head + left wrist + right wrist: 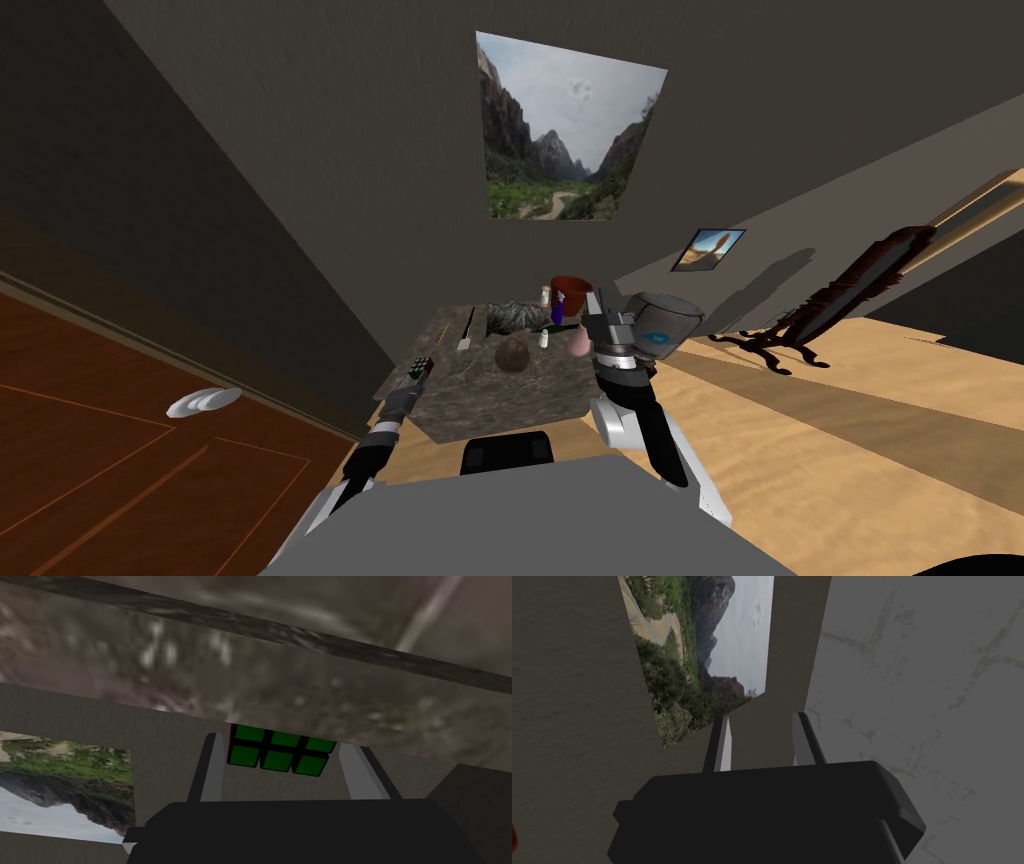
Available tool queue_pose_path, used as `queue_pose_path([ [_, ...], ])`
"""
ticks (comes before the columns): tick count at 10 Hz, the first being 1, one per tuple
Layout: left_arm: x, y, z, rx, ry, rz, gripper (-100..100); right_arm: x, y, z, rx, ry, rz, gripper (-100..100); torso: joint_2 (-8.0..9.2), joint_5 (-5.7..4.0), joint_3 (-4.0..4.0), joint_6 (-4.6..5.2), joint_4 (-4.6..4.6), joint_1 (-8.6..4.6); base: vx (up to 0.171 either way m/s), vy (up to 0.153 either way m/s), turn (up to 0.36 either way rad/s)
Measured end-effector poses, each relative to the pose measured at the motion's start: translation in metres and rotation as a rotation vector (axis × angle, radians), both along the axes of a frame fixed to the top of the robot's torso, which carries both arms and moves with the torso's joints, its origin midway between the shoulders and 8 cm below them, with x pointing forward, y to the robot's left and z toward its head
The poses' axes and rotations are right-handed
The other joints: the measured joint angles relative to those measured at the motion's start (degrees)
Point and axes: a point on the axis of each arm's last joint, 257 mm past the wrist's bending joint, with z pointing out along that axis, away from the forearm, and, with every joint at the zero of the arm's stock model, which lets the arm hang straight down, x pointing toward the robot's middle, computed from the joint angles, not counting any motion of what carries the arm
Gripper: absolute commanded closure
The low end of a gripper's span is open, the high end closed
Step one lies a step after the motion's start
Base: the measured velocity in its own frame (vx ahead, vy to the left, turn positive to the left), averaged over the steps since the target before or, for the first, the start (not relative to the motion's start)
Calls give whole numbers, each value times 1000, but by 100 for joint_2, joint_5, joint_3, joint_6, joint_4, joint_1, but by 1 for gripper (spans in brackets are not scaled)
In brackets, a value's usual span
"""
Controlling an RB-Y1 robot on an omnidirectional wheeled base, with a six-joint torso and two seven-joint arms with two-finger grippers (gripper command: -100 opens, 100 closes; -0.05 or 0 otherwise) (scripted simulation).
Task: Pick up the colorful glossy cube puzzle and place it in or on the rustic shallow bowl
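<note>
Left hand [282, 740], spread, straddles the cube [277, 753] at the worktop [500, 405] edge: reach deeper, centre it, then pinch squarely. Right hand [600, 322] hovers above the worktop.

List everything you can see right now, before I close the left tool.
Table: one, mottled grey-brown, straight ahead.
Cube puzzle: one, green face showing, table's near left edge.
Bowl: one, brown, mid-table.
Pot: one, red-brown, table's far side.
Pink object: one, right of the Bowl.
Grey heap: one, rumpled, behind the Bowl.
Landscape picture: one, large, on the wall behind the Table.
Small picture: one, right wall.
Stand: one, dark brown, on the floor at right.
White knob: one, on the red-brown door at left.
Left tool: open, straddling the Cube puzzle.
Right tool: open, nothing between its fingers.
</note>
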Motion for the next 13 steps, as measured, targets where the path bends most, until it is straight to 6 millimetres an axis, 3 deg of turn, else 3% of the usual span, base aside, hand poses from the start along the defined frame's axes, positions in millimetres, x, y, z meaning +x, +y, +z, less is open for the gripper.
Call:
queue_pose_path([
  [1, 0, 0, 0, -1, 0, 0, 0, 0, 0, 0, 0, 0, 0, 0, 0, -1, 0, 0, 0, -1, 0, 0, 0],
  [2, 0, 0, 0, -1, 0, 0, 100, 0, 0, 0, 0, 0, 0, 0, 0, -1, 0, 0, 0, -1, 0, 0, 0],
  [3, 0, 0, 0, -1, 0, 0, 0, 0, 0, 0, 0, 0, 0, 0, 0, -1, 0, 0, 0, -1, 0, 0, 0],
  [4, 0, 0, 0, -1, 0, 0, 100, 0, 0, 0, 0, 0, 0, 0, 0, -1, 0, 0, 0, -1, -93, -83, 44],
  [6, -1, 13, 8, 14, -5, 14, 100, 0, 0, 0, 0, 0, 0, 0, 61, 3, 25, -17, -7, -39, -136, -144, 33],
  [13, -5, 49, 24, 39, 23, 71, 100, 0, 0, 0, 0, 0, 0, 0, 32, -8, 10, -14, -11, -62, -74, -167, -1],
])
